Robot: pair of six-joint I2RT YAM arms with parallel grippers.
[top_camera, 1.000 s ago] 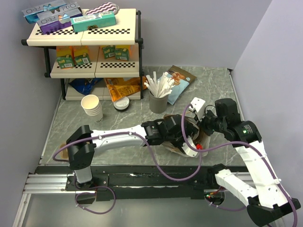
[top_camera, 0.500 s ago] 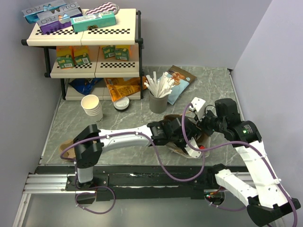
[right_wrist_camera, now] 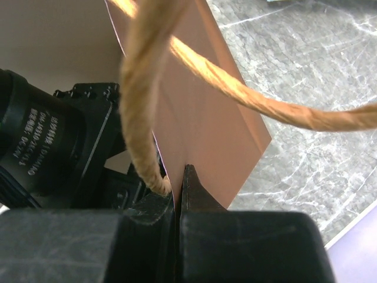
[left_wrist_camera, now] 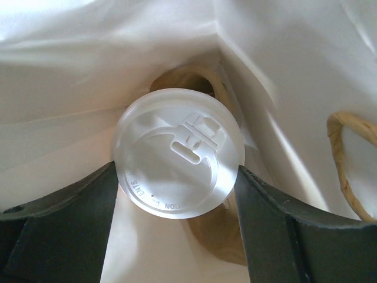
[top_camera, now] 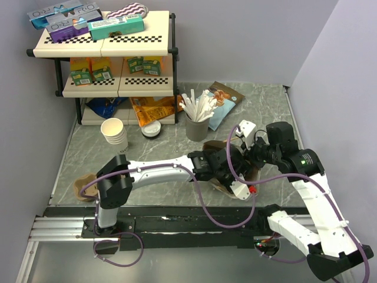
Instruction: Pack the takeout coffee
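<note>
Almost still, our left gripper holds the cup inside the bag our right gripper pinches; nearly packed.

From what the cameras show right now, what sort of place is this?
Probably a mock coffee-shop counter built for robot trials: a stack of paper cups, a full straw holder and a shelf of boxed goods stand on the marble-look table.

left gripper clasps takeout coffee; right gripper pinches bag edge
</note>
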